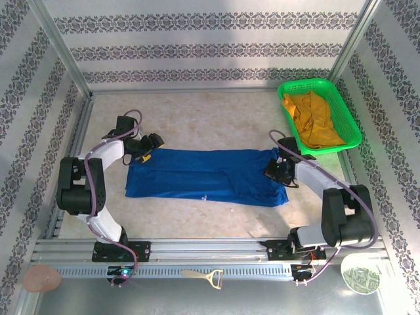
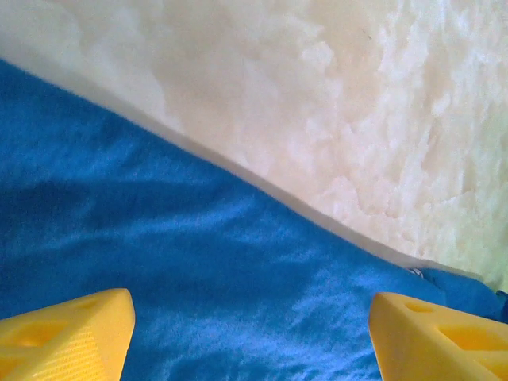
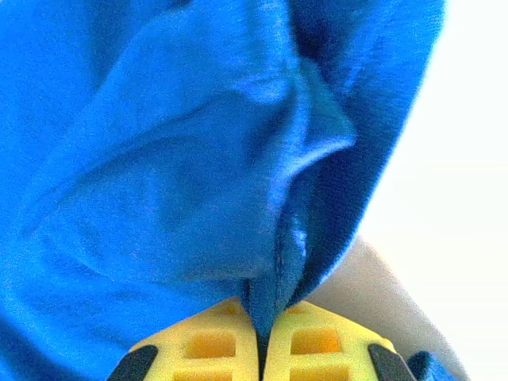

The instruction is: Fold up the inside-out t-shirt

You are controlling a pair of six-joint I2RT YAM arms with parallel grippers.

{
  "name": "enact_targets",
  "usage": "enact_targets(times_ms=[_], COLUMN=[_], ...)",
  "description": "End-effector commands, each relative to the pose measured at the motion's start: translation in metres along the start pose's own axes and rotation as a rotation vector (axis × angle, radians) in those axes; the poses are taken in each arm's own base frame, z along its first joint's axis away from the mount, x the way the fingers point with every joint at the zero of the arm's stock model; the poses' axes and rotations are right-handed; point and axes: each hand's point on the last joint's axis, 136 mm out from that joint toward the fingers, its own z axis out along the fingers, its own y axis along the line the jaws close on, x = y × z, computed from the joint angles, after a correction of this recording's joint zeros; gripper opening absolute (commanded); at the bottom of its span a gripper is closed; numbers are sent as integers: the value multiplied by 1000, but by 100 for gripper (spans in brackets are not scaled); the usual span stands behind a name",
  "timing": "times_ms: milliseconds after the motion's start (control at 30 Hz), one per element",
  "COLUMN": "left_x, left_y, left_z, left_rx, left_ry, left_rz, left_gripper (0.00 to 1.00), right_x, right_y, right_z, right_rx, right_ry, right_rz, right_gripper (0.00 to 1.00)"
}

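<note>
With the shirt [image 1: 207, 176] lying across the tabletop [image 1: 216, 118], the right end effector [image 3: 262, 349] pinched a thin fold at its right edge while the left end effector [image 2: 250, 333] hovered spread over the opposite edge, so a one-sided lift could have pulled the cloth free.

Bright, even light over the whole top view, with only soft shadows on the pale table [image 1: 216, 118]. At the left wrist the t-shirt [image 2: 198, 262] looks fuzzy, a thin shadow along its edge, the table washed out. At the right wrist it's blurred, and the right side blows out white.
</note>
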Motion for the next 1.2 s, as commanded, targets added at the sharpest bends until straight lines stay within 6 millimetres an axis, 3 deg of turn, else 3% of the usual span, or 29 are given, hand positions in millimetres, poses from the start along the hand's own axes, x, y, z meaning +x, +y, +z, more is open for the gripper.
enact_targets(times_ms=[0, 267, 367, 500, 633, 833, 1033, 1167], left_x=[21, 63, 55, 52, 91, 153, 184, 183], left_y=[13, 8, -17, -74, -121, -143, -140, -160], left_z=[13, 20, 3, -9, 22, 79, 107, 99], left_rx=[-67, -70, -28, 56, 136, 119, 74, 111], left_ry=[71, 91, 17, -5, 77, 182, 231, 211], left_rz=[53, 67, 79, 135, 181, 243, 268, 271], left_gripper=[78, 78, 78, 78, 78, 78, 78, 78], right_x=[-13, -26, -27, -23, -24, -28, -37, -42], right_y=[0, -2, 1, -1, 1, 9, 10, 13], right_z=[-22, -43, -45, -42, -45, -53, -69, -77], right_rx=[-13, -23, -27, -26, -34, -62, -56, -70], right_ry=[-30, -46, -41, -26, -35, -39, -68, -79], right_rz=[24, 32, 22, 21, 18, 8, -4, -5], right_gripper=[0, 0, 0, 0, 0, 0, 0, 0])
